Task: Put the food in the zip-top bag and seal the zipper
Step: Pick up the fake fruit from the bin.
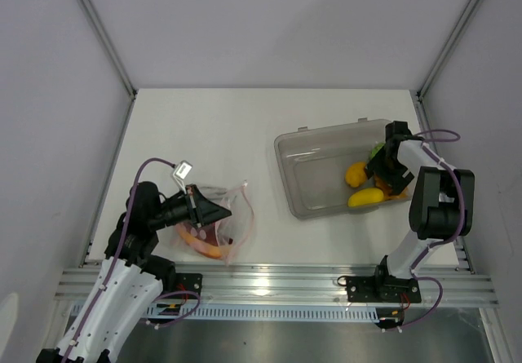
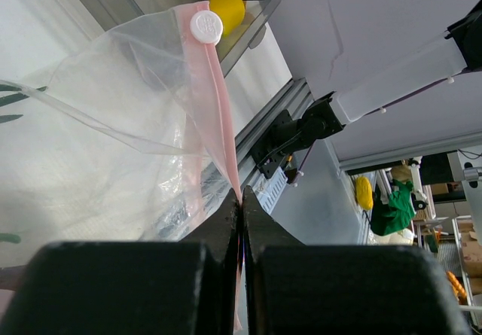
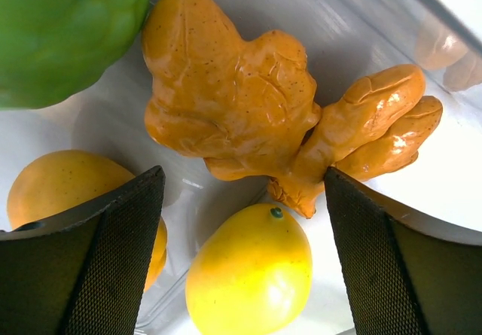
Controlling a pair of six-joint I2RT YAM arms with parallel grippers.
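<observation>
The clear zip-top bag [image 1: 232, 220] lies at the front left with orange and red food [image 1: 204, 245] inside. My left gripper [image 1: 204, 210] is shut on the bag's pinkish-red zipper [image 2: 216, 109] at the mouth edge; a white slider [image 2: 205, 26] sits on the strip's far end. My right gripper [image 1: 383, 170] hangs open inside the grey bin [image 1: 318, 139]. In the right wrist view a yellow fruit [image 3: 252, 271] lies between its fingers [image 3: 113, 260], untouched. An orange knobbly piece [image 3: 233, 102], a green round fruit [image 3: 68, 34] and a yellow-orange fruit [image 3: 53, 188] lie around it.
The grey translucent bin stands right of centre, its short side facing the bag. An aluminium rail [image 1: 269, 281] runs along the near edge between the two arm bases. Grey walls [image 1: 49, 94] close the table on the left, back and right.
</observation>
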